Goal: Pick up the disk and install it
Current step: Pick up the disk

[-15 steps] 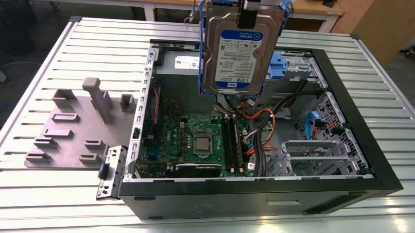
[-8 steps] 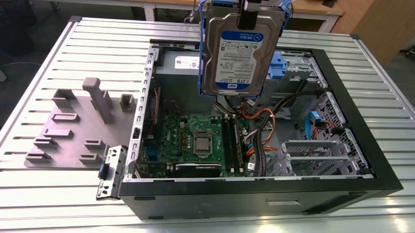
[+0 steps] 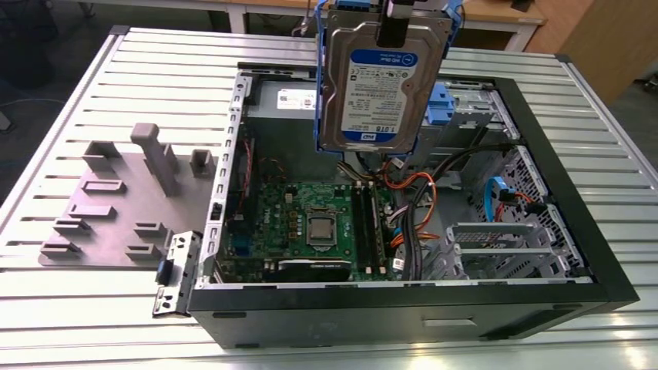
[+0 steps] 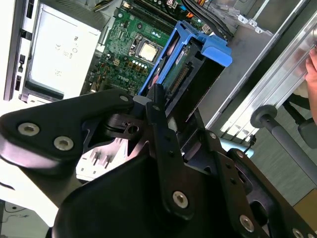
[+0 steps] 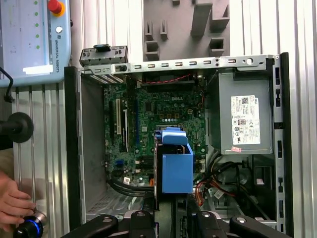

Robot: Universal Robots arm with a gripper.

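Observation:
The disk [image 3: 383, 81], a silver drive with a white-and-blue label in a blue plastic carrier, hangs upright above the open computer case [image 3: 575, 297], over its rear middle. My gripper [image 3: 395, 27] is shut on the disk's top edge. In the second wrist view the disk [image 4: 184, 62] shows edge-on between the black fingers [image 4: 157, 106], with the motherboard beyond it. In the first wrist view the disk's blue carrier [image 5: 176, 166] points down into the case, just ahead of my gripper [image 5: 171, 218].
Inside the case lie the green motherboard [image 3: 308, 223], the grey power supply [image 5: 245, 119], orange and black cables [image 3: 417, 193] and a metal drive cage [image 3: 504, 247]. A grey fixture plate [image 3: 123, 208] lies on the slatted table at the exterior view's left. A hand [image 5: 12, 203] rests on a knob.

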